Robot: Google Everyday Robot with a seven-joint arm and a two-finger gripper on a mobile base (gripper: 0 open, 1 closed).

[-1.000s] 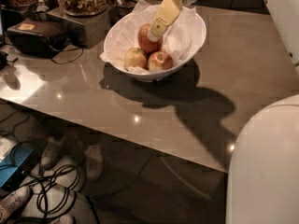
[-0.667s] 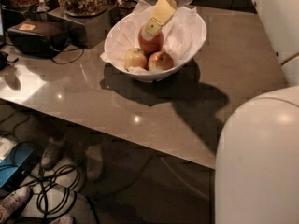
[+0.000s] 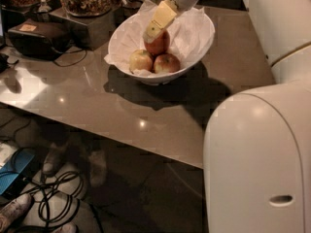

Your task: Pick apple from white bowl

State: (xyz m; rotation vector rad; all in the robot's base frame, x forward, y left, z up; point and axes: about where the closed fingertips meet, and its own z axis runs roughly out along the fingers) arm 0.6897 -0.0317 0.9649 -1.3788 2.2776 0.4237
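Apple (image 3: 158,44) (round, deep red) beneath tool (image 3: 150,32) in glossy white bowl (image 3: 165,77).

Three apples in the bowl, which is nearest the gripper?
The largest, deep-red apple at the back of the white bowl; the gripper is at its top. The yellow-green apple and red-yellow apple lie in front.

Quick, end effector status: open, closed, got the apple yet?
End effector: down in the white bowl, at the top of the largest red apple; open or closed cannot be told, but not holding the apple yet.
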